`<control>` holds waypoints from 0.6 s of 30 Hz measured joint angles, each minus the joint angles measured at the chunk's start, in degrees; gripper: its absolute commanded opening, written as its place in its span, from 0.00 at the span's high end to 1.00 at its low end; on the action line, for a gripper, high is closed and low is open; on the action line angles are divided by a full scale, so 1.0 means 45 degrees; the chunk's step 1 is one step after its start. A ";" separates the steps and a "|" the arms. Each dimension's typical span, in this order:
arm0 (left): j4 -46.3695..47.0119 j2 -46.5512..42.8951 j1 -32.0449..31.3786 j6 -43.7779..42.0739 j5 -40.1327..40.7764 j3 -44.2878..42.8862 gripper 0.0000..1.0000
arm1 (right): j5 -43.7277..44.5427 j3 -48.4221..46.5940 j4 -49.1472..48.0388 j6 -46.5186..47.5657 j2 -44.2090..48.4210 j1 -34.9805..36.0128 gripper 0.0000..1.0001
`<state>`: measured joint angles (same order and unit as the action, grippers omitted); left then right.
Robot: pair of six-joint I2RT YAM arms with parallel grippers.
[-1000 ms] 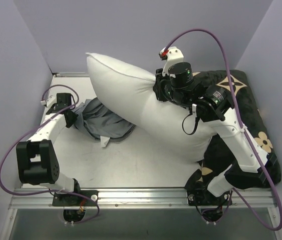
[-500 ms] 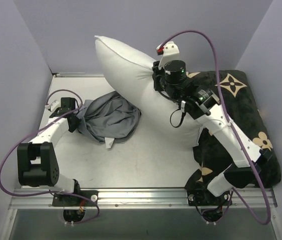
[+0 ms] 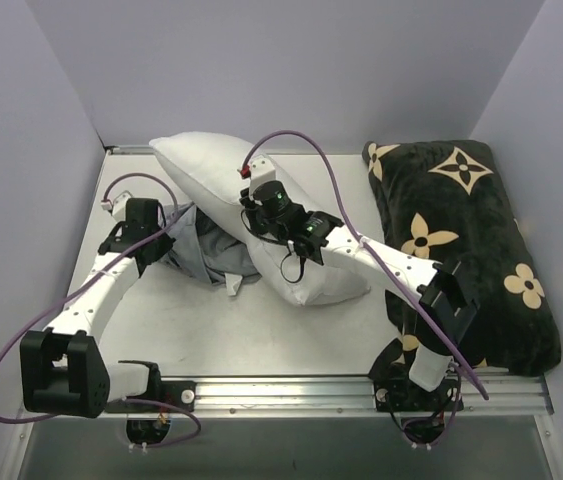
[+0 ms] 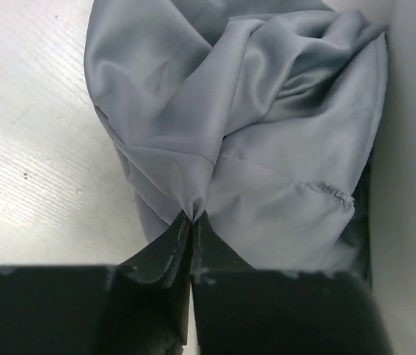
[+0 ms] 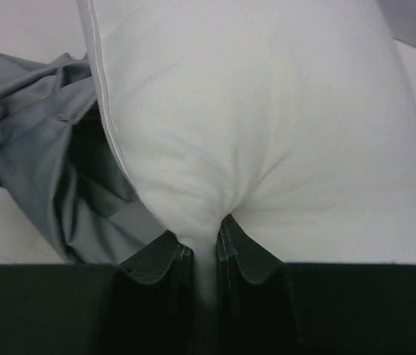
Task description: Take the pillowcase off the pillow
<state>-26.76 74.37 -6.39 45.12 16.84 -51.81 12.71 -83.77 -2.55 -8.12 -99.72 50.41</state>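
The white pillow lies across the middle of the table, partly over the crumpled grey-blue pillowcase. My right gripper is shut on a pinch of the pillow, seen between its fingers in the right wrist view. My left gripper is shut on a fold of the pillowcase at the cloth's left side. The pillowcase lies bunched to the left of the pillow, with the pillow out of it.
A black cushion with tan flower motifs lies along the right side of the table. Lilac walls close in the left, back and right. The metal rail runs along the near edge.
My right gripper has swung left and down with the pillow, lowering it from above the cushion onto the table beside and over the pillowcase. The left arm has shifted a little with the cloth.
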 measured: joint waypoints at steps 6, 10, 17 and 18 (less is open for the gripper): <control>0.0039 -0.1889 -0.0204 -0.0695 -0.0369 0.0209 0.28 | -0.1156 0.0044 0.0049 -0.1851 -0.0223 0.0413 0.68; 0.0000 -0.3293 -0.0306 -0.1224 -0.0597 0.0374 0.16 | -0.2293 0.0175 0.0063 -0.3002 -0.0219 0.0316 0.47; -0.0097 -0.5406 -0.0889 -0.1904 -0.1282 0.0588 0.13 | -0.4245 0.0612 0.0481 -0.4129 0.0777 0.0330 0.00; -0.0141 -0.5639 -0.1039 -0.2035 -0.1365 0.0593 0.12 | -0.4308 0.0874 0.0544 -0.4231 0.1146 0.0340 0.00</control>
<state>-27.40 48.99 -11.07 35.97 10.70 -49.15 -6.68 -79.83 -0.10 -27.16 -94.56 51.94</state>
